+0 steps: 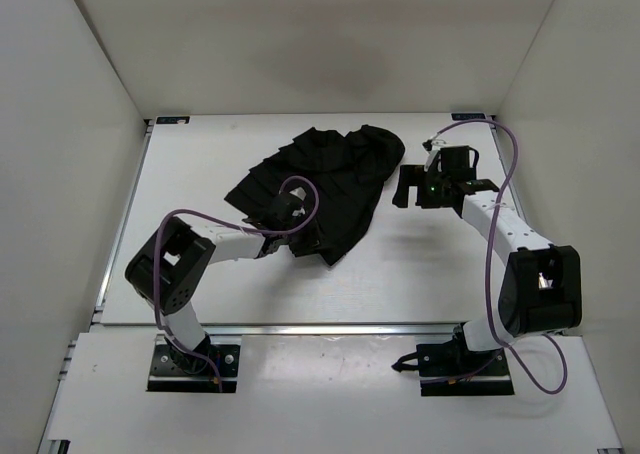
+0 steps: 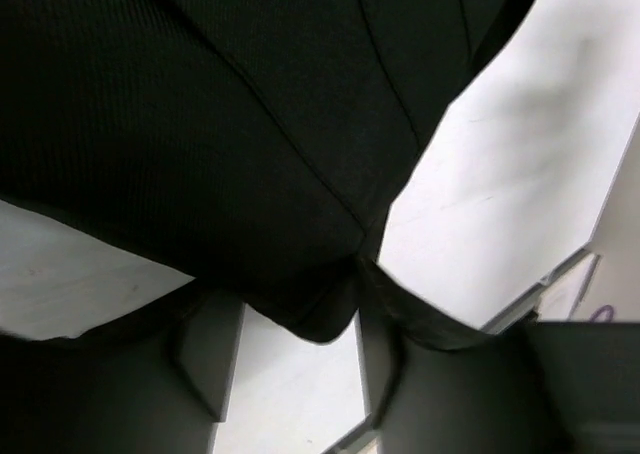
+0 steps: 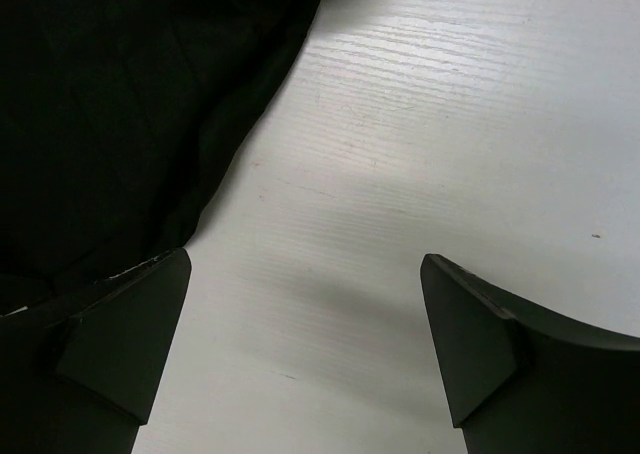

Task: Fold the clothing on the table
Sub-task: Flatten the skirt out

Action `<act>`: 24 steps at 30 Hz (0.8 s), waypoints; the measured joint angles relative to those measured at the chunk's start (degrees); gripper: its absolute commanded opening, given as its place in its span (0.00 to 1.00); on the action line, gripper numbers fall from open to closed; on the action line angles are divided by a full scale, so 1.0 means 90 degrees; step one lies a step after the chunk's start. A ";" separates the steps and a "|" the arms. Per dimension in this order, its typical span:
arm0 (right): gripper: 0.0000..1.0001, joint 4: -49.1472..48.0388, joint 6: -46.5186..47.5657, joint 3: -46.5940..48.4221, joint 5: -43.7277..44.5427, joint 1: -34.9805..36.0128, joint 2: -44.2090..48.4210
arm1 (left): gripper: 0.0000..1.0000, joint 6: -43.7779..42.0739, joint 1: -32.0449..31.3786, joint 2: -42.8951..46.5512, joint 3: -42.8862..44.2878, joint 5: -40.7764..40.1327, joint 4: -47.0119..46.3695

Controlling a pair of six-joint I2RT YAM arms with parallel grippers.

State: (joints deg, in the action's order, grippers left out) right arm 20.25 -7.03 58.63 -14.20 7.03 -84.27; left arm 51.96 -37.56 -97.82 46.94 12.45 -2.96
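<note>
The black clothing lies crumpled on the white table, left of centre and toward the back. My left gripper sits at the garment's near edge. In the left wrist view the clothing's edge lies between the fingertips of the left gripper, a fold sags between them, and bare table shows in the gap. My right gripper hovers just right of the garment. It stands wide open over bare table, and its left finger sits beside the edge of the clothing.
A metal rail runs along the table's near edge. White walls enclose the left, back and right sides. Purple cables loop over both arms.
</note>
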 measured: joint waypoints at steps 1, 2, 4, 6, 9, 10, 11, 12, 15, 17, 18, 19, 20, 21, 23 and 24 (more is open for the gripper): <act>0.97 0.0007 0.0005 0.0000 0.0000 0.0005 0.0000 | 0.44 0.0010 -0.0002 -0.0027 0.0012 -0.0024 0.0000; 0.97 0.0012 0.0002 0.0000 -0.0002 0.0007 0.0002 | 0.40 0.0032 -0.0002 -0.0039 0.0027 -0.0058 0.0005; 0.97 0.0032 0.0002 0.0000 -0.0005 0.0036 0.0007 | 0.17 0.0051 -0.0005 -0.0039 0.0039 -0.0117 -0.0007; 0.97 0.0032 0.0005 0.0000 0.0000 0.0051 0.0015 | 0.00 0.0058 0.0015 -0.0039 0.0044 -0.0131 -0.0029; 0.96 0.0032 0.0070 0.0000 0.0002 0.0078 0.0017 | 0.00 0.0095 0.0100 -0.0024 0.0141 -0.0112 0.0141; 0.96 0.0034 0.0100 -0.0002 0.0022 0.0095 0.0017 | 0.00 0.0085 0.0138 -0.0007 0.0209 -0.0100 0.0250; 0.97 0.0032 0.0141 -0.0002 0.0063 0.0138 0.0017 | 0.00 0.0051 0.0187 0.0029 0.0301 -0.0092 0.0401; 0.97 0.0029 0.0165 -0.0002 0.0117 0.0204 0.0017 | 0.00 0.0005 0.0255 0.0102 0.0420 -0.0092 0.0585; 0.97 0.0017 0.0248 -0.0002 0.0267 0.0583 0.0017 | 0.00 -0.0146 0.0444 0.0391 0.0862 -0.0100 0.1064; 0.98 -0.0051 0.0243 -0.0002 0.0296 0.0872 0.0017 | 0.00 -0.0231 0.0546 0.0617 0.1137 -0.0092 0.1239; 0.97 -0.0097 0.0228 -0.0002 0.0294 0.0993 0.0017 | 0.00 -0.0257 0.0590 0.0721 0.1226 -0.0095 0.1292; 0.97 -0.0170 0.0197 -0.0010 0.0291 0.1127 0.0017 | 0.00 -0.0270 0.0627 0.0835 0.1287 -0.0092 0.1326; 0.97 -0.0248 0.0170 -0.0015 0.0306 0.1231 0.0012 | 0.00 -0.0274 0.0648 0.0942 0.1299 -0.0095 0.1336; 0.97 -0.0321 0.0136 -0.0015 0.0318 0.1345 -0.0005 | 0.00 -0.0265 0.0656 0.1049 0.1299 -0.0090 0.1379; 0.97 -0.0461 0.0109 -0.0015 0.0420 0.1583 -0.0080 | 0.00 -0.0233 0.0661 0.1183 0.1292 -0.0034 0.1435; 0.96 -0.0510 0.0097 -0.0015 0.0493 0.1673 -0.0148 | 0.00 -0.0216 0.0663 0.1219 0.1290 0.0007 0.1464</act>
State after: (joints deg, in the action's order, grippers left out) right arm 15.66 -6.15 58.50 -9.76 22.09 -85.60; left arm 50.02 -31.59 -86.85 58.54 12.51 10.22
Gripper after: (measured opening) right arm 0.968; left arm 0.037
